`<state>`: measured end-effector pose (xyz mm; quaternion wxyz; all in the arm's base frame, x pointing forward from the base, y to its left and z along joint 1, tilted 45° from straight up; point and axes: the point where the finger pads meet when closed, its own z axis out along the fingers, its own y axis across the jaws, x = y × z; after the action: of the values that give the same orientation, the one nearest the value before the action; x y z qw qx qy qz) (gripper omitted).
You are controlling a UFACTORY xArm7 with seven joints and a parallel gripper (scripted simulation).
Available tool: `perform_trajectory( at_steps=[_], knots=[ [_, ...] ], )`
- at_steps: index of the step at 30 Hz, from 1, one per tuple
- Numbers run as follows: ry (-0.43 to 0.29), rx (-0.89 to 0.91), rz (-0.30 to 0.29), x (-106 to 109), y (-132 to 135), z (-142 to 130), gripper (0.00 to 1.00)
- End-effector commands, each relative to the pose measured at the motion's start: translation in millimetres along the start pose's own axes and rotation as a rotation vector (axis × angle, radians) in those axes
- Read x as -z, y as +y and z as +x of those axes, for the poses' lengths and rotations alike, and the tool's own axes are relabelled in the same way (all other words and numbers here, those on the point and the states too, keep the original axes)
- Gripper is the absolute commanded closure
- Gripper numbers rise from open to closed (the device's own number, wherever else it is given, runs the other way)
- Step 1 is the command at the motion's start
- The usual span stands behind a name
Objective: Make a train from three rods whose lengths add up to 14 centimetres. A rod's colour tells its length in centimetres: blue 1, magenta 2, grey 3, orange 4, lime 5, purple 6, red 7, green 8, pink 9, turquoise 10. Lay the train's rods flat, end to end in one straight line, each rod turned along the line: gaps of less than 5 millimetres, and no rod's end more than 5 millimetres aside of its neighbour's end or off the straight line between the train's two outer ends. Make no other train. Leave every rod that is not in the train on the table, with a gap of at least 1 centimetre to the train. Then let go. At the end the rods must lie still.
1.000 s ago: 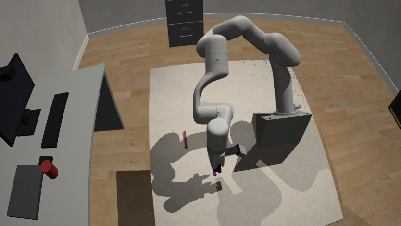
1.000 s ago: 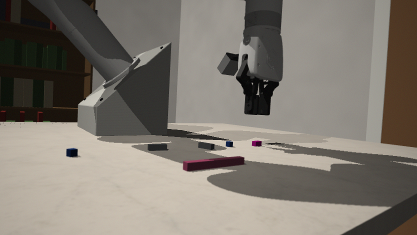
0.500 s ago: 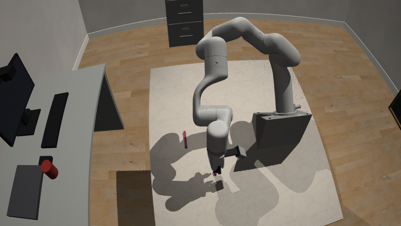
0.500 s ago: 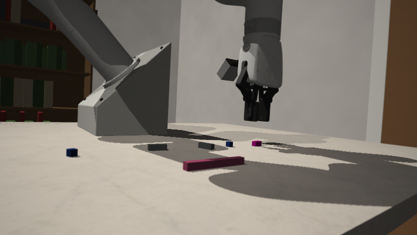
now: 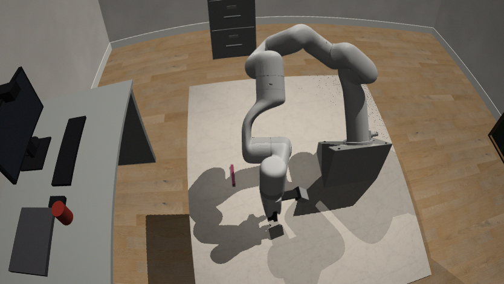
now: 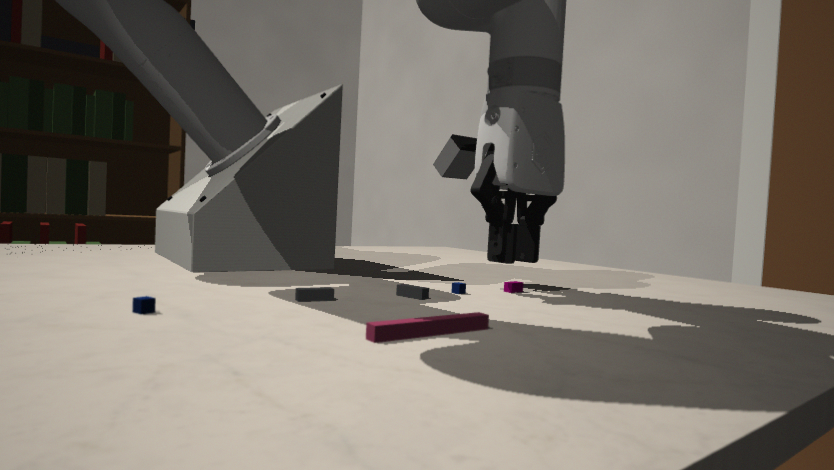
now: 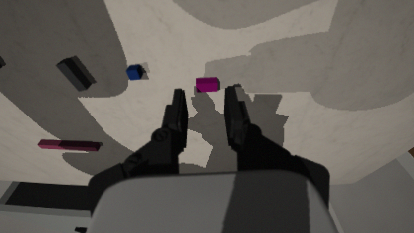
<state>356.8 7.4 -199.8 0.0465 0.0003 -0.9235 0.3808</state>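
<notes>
- While hovering above the magenta rod (image 6: 513,286) (image 7: 207,84), hanging nearly upright with fingers pointing down, not touching.
- In the wrist view, lying flat just beyond the fingertips, roughly centred between them; long axis running from finger side to finger side, across the gripper (image 5: 272,217) (image 6: 513,260) (image 7: 205,100).
- Partly open, holding nothing.
- Probably needing a descent, then closing on the ends, or a quarter turn first for gripping the long sides.

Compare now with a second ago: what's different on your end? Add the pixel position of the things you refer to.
The gripper (image 6: 513,260) (image 7: 205,100) has come lower toward the short magenta rod (image 6: 513,286) (image 7: 207,84), still open and holding nothing. Nothing was taken hold of or let go. The magenta, blue, grey and long pink rods lie where they did.
</notes>
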Motion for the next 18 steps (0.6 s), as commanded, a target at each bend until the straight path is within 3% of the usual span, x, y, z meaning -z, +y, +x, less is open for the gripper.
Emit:
perform_trajectory(
  at_steps=[1,18],
  knots=[
    [-0.004,0.0,-0.003,-2,2,-1,0.64],
    [-0.004,0.0,-0.003,-14,2,-2,0.64]
  ],
)
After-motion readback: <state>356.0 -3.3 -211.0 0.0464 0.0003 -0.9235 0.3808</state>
